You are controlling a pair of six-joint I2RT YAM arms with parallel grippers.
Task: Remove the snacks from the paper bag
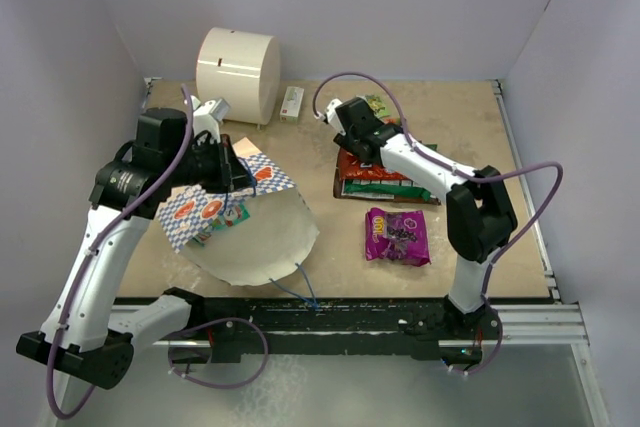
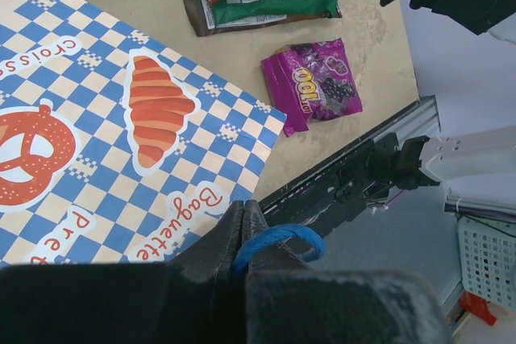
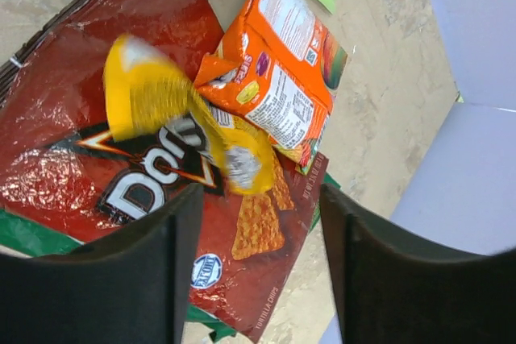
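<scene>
Paper bag [image 1: 225,209] held by its handle; snacks out on the desk [image 1: 470,127].
Left jaws pressed together on the blue cord handle [image 2: 278,239]; the bag's cream-lined mouth opens toward the near edge; a teal-green packet shows inside it; right jaws spread apart over the pile, gripping nothing; a blurred yellow packet [image 3: 173,114] shows just beyond them, over the red packet [image 3: 97,134]; orange packet [image 3: 278,78] overlaps the red one's edge; green packet [image 2: 274,7] lies under the red; purple packet [image 1: 398,235] lies apart, nearer the arm bases.
</scene>
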